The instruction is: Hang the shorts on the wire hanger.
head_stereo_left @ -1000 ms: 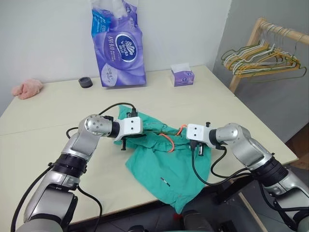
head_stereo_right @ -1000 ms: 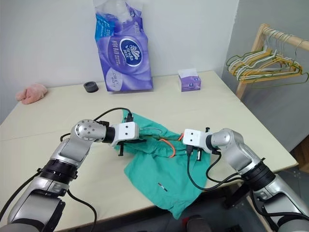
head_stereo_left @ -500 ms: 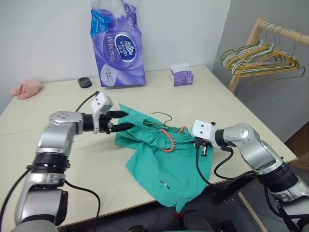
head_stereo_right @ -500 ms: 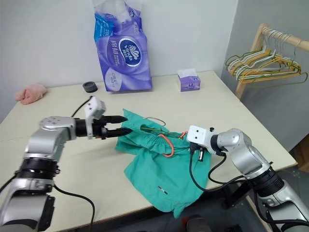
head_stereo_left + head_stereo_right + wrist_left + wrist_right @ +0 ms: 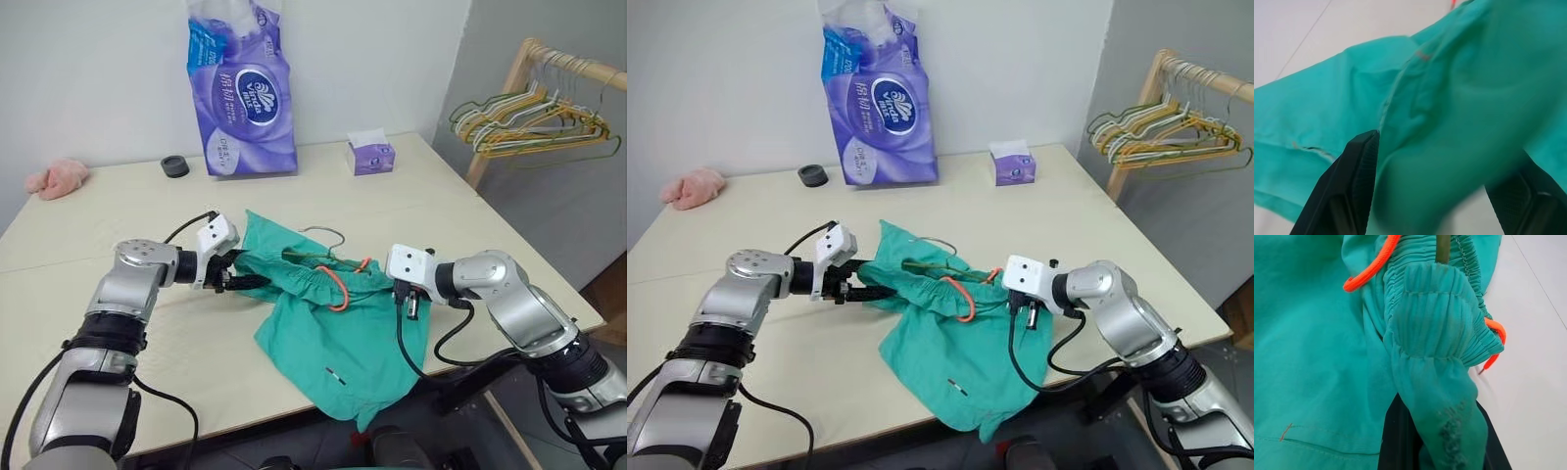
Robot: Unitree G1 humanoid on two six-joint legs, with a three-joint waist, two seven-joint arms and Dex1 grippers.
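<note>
Left of the shorts (image 5: 333,313), the left gripper (image 5: 247,282) is seen with its black fingers spread, their tips at the garment's left edge; nothing is clamped. In the left wrist view the ribbed finger pads (image 5: 1359,171) are shown apart, with smooth teal cloth bulging between them. The soft, crumpled shorts lie on the pale table (image 5: 118,211), their lower leg drooping over its near edge. The thin wire hanger (image 5: 328,235) is seen with its hook emerging above the gathered waistband, beside the bright orange cord (image 5: 339,292). At the shorts' right end, the right gripper (image 5: 400,290) is clenched on the waistband; the right wrist view reveals the elastic puckering (image 5: 1435,318) pinched between its fingers.
</note>
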